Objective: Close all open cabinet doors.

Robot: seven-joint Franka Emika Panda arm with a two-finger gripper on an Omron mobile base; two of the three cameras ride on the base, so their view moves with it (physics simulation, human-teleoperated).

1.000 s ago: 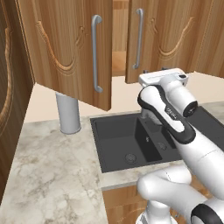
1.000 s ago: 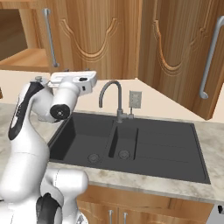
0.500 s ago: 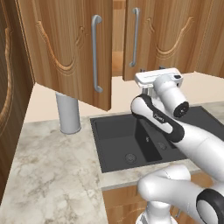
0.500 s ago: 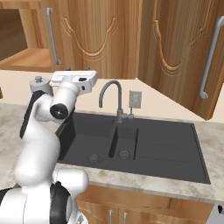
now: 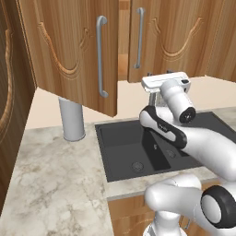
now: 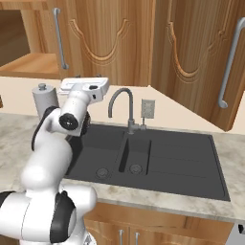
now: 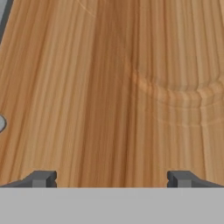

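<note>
Hand view: the gripper point(image 7: 112, 178) points at a wood-grain cabinet door point(image 7: 131, 87) that lies close ahead. The two dark fingertips point(image 7: 43, 178) stand well apart with nothing between them, so the jaws are released. A carved curved groove runs across the upper right of the panel, and part of a silver bar handle point(image 7: 3, 17) shows at the upper left edge.

Left base view: the white hand point(image 5: 165, 82) is raised above the far edge of the black sink point(image 5: 138, 147), below the upper cabinets. An open cabinet door point(image 5: 69, 50) on the left swings out toward the near side, over the counter; its silver bar handle point(image 5: 101, 55) runs vertically near its right edge. A second door point(image 5: 170, 37) to the right is ajar, leaving a gap to the cabinet interior between the two doors. A grey cylindrical container point(image 5: 72, 119) stands on the marble counter point(image 5: 50, 184), left of the sink and under the open door.

Right base view: the hand point(image 6: 85, 87) sits left of the curved faucet point(image 6: 123, 107). A further door point(image 6: 206, 57) on the right stands angled out over the counter. A wall outlet point(image 6: 148, 108) sits just right of the faucet.
</note>
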